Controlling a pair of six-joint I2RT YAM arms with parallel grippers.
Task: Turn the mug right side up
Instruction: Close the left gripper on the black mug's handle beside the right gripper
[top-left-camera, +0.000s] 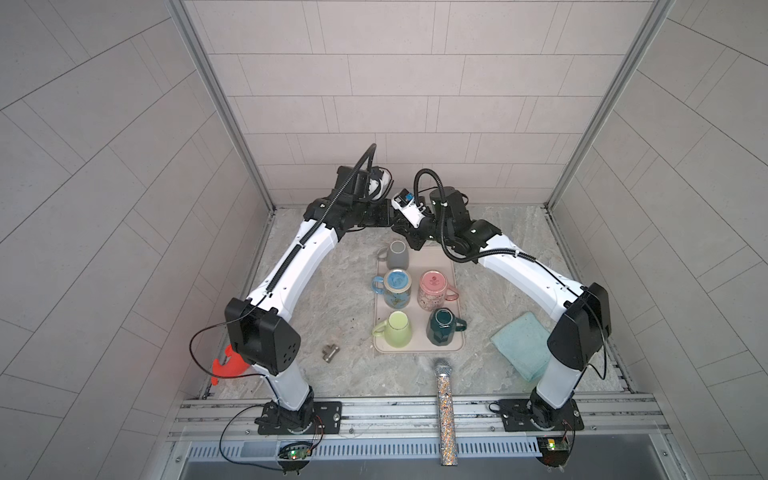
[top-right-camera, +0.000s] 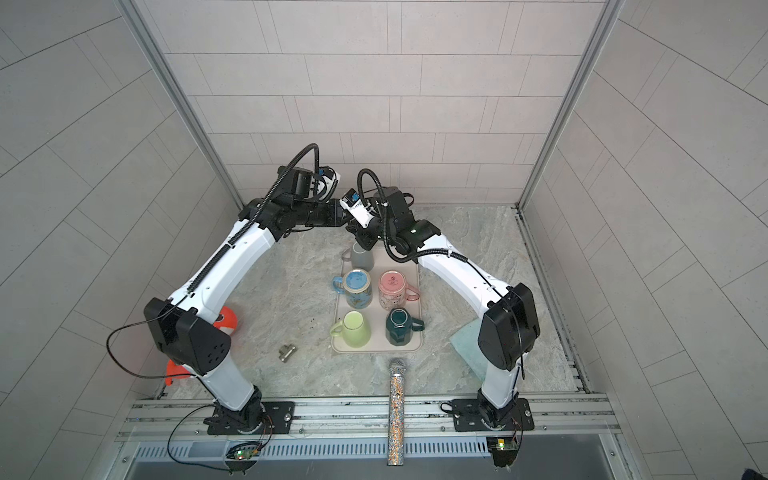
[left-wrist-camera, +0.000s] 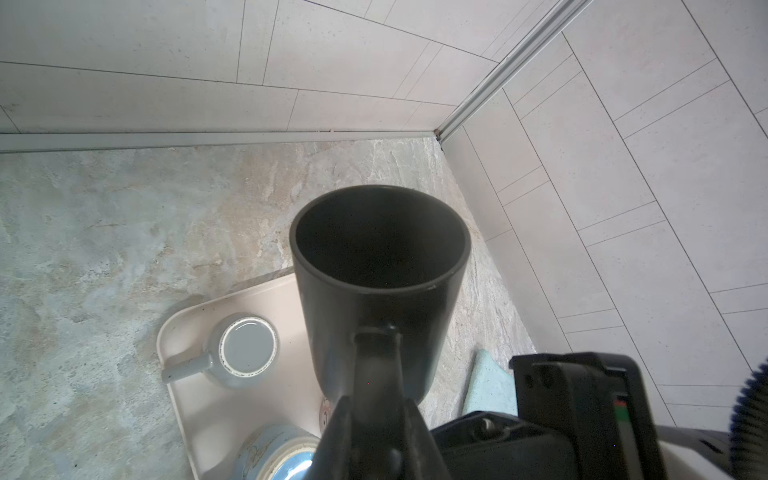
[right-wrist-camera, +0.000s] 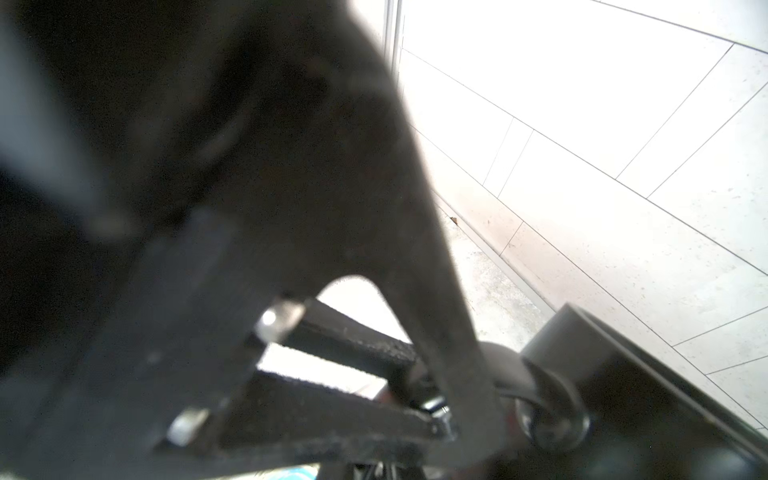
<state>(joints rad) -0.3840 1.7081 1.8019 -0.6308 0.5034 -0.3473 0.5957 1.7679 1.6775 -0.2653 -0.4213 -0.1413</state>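
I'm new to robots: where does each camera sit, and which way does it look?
Both top views: overhead, looking down on the left arm, right arm and tray.
Left wrist: on that arm, looking along the left fingers at the black mug they hold.
Right wrist: on the right arm; blurred right fingers close up, wall beyond.
Shared: top views and left wrist both show the grey mug.

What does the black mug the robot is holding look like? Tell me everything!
The black mug is plain, smooth and matte, maybe ceramic, with straight sides, a round rim and one loop handle. It looks empty inside. The left gripper pinches its handle, holding it in the air over the far corner of the beige tray, near an upside-down grey mug. Its open mouth points up, tilted toward the wrist camera.
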